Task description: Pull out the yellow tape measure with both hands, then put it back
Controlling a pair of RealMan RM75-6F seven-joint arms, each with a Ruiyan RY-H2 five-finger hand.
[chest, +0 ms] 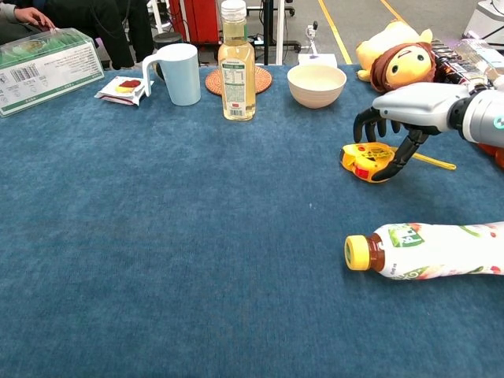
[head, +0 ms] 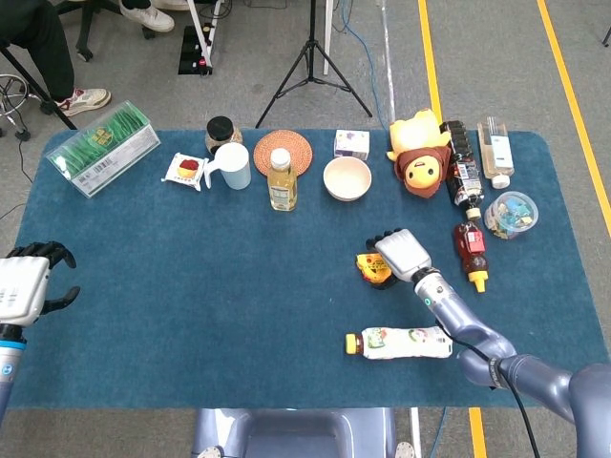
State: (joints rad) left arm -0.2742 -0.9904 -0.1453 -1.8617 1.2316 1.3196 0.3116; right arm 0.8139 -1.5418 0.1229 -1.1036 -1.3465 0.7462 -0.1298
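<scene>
Over the tape measure [chest: 366, 161], right hand [chest: 407, 110] curls down, thumb touching its side, not gripping; left hand [head: 21, 287] idles, fingers apart

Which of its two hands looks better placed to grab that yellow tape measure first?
The right hand. It hovers right over the tape measure, fingers curled down around it. The left hand hangs off the table's far left edge.
</scene>
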